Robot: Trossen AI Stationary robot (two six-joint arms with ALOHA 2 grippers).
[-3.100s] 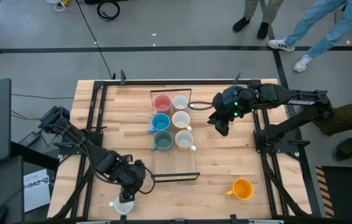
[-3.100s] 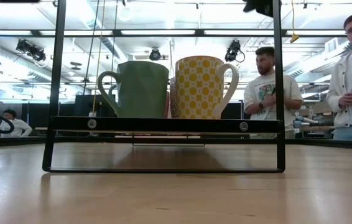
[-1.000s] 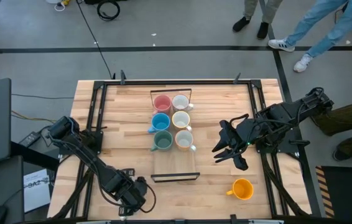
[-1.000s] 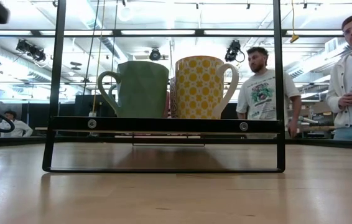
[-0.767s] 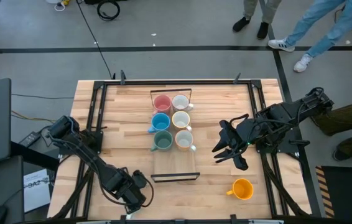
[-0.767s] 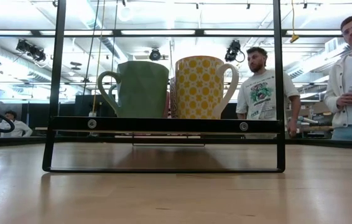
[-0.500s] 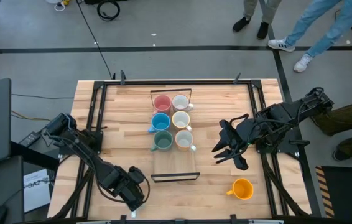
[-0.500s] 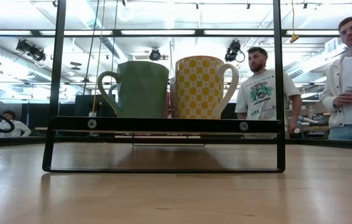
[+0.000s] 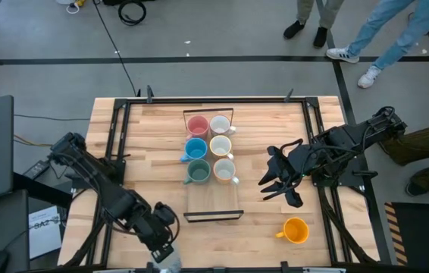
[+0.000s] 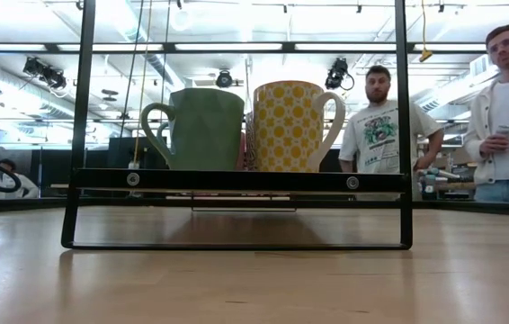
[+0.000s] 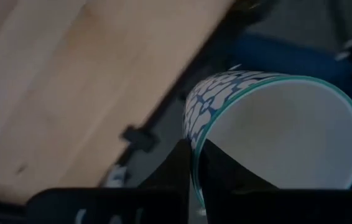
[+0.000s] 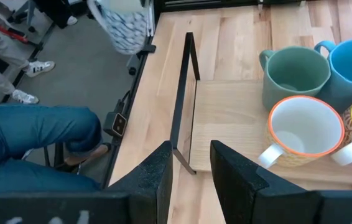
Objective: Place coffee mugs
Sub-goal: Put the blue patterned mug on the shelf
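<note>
Well, left tool clamps patterned mug off wood table (grey floor); right tool apart.

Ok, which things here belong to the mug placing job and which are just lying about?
Job: patterned mug clamped in left gripper; orange mug, loose; six mugs in the black rack; right gripper, open, hovering beside it.
Not the job: two people in the background; cable coil.

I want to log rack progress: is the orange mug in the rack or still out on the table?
Out. The orange mug sits upright on the bare table, apart from the rack.
</note>
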